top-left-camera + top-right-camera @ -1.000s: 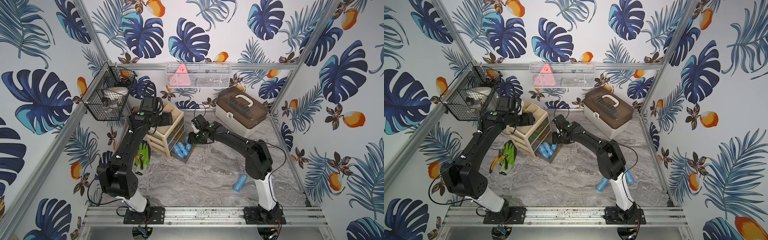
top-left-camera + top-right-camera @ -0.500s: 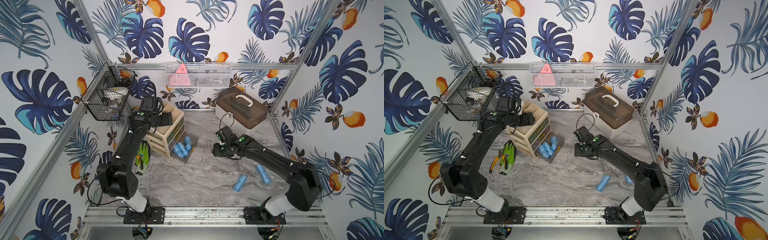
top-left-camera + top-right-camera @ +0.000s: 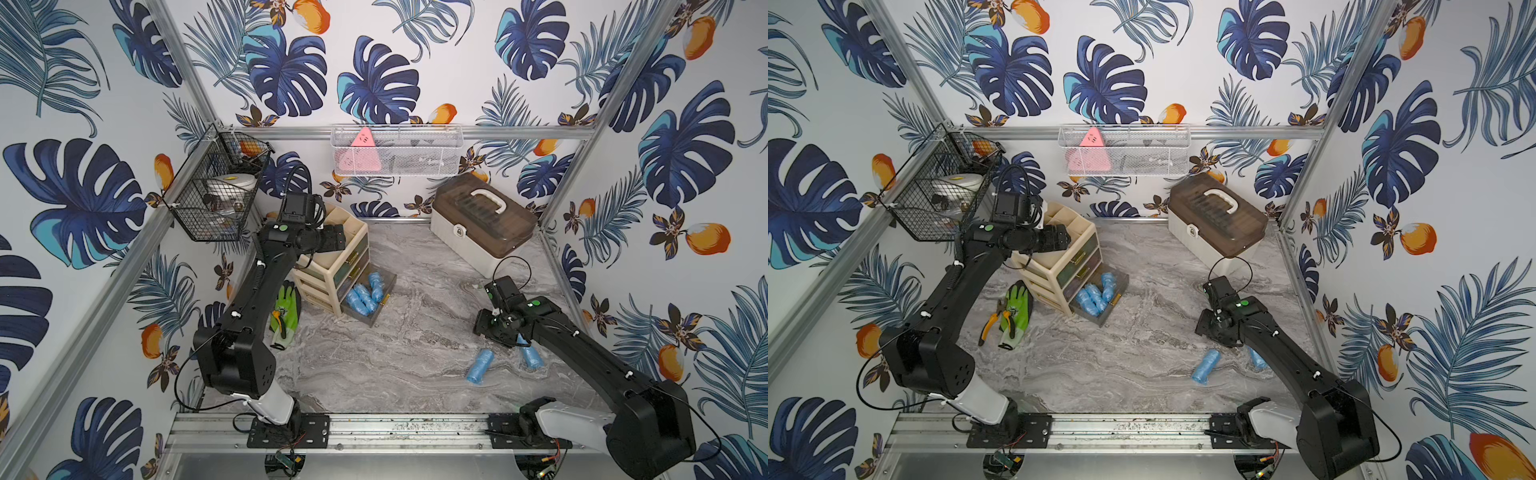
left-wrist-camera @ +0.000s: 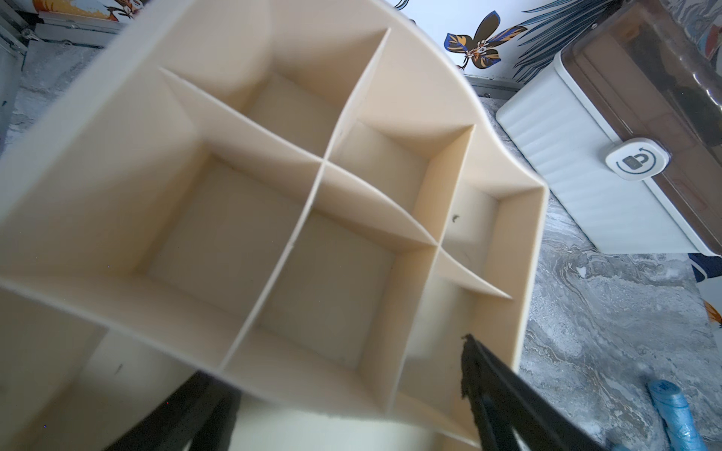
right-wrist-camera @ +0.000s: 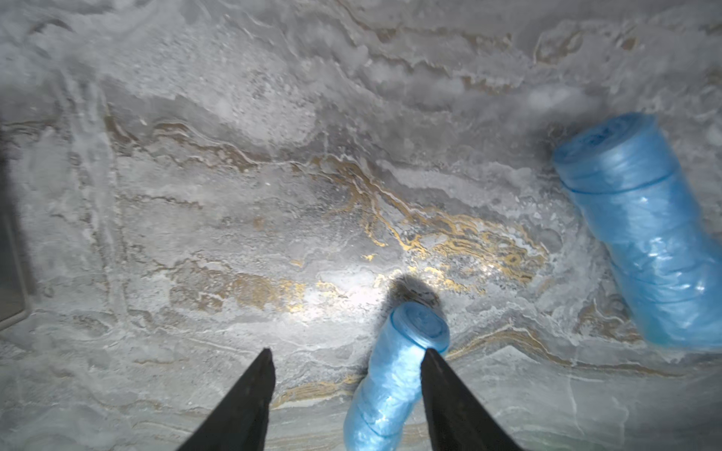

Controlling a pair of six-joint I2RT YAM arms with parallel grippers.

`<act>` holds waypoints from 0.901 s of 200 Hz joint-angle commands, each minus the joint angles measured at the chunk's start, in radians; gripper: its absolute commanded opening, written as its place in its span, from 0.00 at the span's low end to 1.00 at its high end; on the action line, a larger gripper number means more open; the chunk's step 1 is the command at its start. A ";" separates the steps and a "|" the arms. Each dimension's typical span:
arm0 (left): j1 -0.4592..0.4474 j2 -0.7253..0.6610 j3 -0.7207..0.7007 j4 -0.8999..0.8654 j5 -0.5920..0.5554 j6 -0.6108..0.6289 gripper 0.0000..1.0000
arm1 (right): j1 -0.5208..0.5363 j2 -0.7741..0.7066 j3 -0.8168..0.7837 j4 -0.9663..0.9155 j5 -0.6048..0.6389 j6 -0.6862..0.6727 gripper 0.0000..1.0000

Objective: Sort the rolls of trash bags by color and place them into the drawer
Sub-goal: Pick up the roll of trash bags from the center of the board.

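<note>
Plainly, every trash-bag roll on view is of one kind: a small cylinder of crinkly, glossy light-blue plastic film, wound tight, with faint band lines round it. The cream plastic drawer unit (image 3: 332, 266) has three drawers. A cluster of rolls (image 3: 360, 298) lies in its pulled-out bottom drawer (image 3: 376, 314), a smoky clear tray with a gold handle. I make out three there.

Two more lie on the grey marble tabletop (image 3: 415, 353), well apart from the drawer unit on the right arm's side. One loose roll (image 3: 480, 365) is in the open, and a second loose roll (image 3: 531, 356) is partly hidden under the right arm.

The right end effector (image 5: 347, 353) has its fingers apart. A roll (image 5: 394, 375) lies in the gap, close by one finger and not pinched.

The left end effector (image 3: 337, 239) hovers wide open over the drawer unit's top compartments, holding nothing.
</note>
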 commanded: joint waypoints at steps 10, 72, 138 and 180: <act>0.003 0.003 0.001 -0.006 0.032 -0.009 0.90 | -0.003 0.013 -0.052 -0.010 -0.039 0.013 0.60; 0.006 0.000 -0.004 -0.009 0.024 -0.006 0.90 | -0.003 0.017 -0.121 -0.003 -0.065 -0.003 0.62; 0.008 0.009 0.004 -0.017 0.024 -0.006 0.90 | -0.002 0.067 -0.176 0.094 -0.123 -0.016 0.48; 0.008 0.005 0.004 -0.025 0.012 -0.002 0.90 | 0.000 0.072 -0.143 0.163 -0.197 -0.030 0.18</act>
